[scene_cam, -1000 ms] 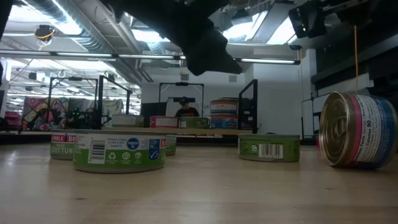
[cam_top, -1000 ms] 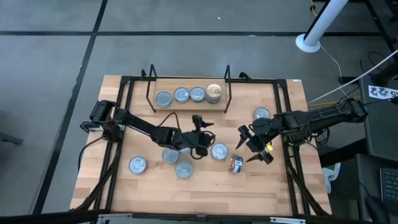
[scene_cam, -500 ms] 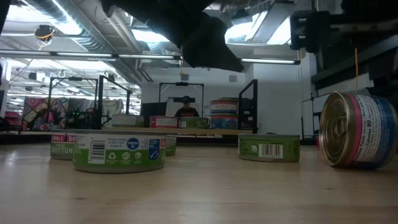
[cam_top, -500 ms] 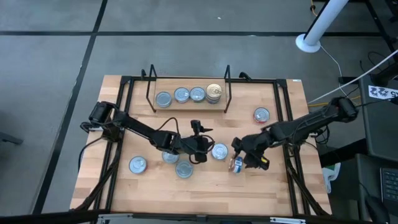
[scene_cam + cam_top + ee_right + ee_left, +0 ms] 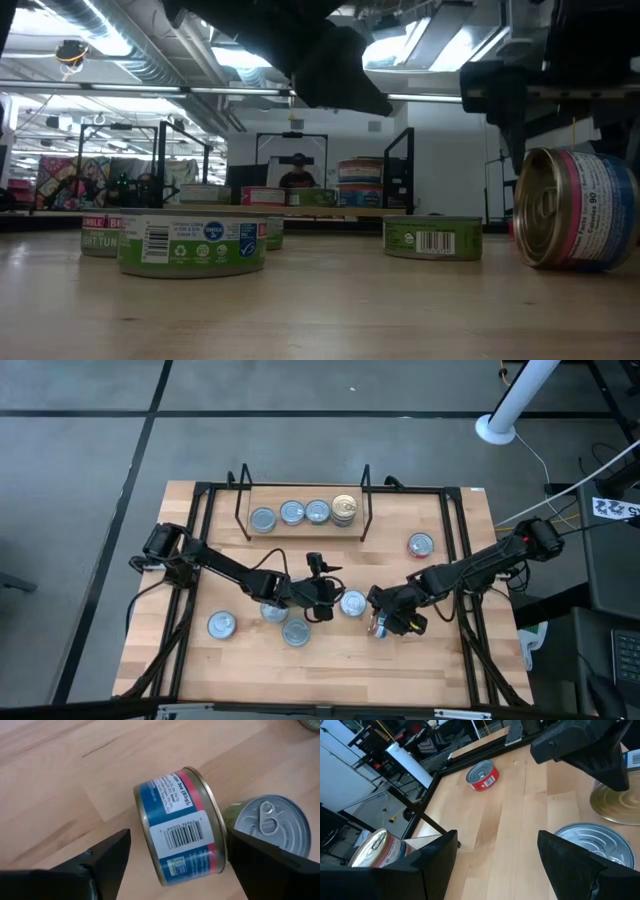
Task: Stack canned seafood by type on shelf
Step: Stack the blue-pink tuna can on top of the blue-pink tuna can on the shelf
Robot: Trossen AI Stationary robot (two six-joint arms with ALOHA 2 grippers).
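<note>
Right wrist view: right claw (image 5: 172, 857) is dropping wide open over the tipped-over can (image 5: 180, 825), so that's probably getting grabbed next; left claw (image 5: 322, 598) is hovering open.

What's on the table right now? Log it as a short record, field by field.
shelf: four stacks of cans in a row
gold-lid can: on shelf, rightmost
tipped can: blue-pink label, lying on its side
right gripper: open, jaws either side of tipped can, not closed on it
left gripper: open, above loose cans mid-table
red can: upright, alone near right rail
loose flat cans: five, mid-table and left
</note>
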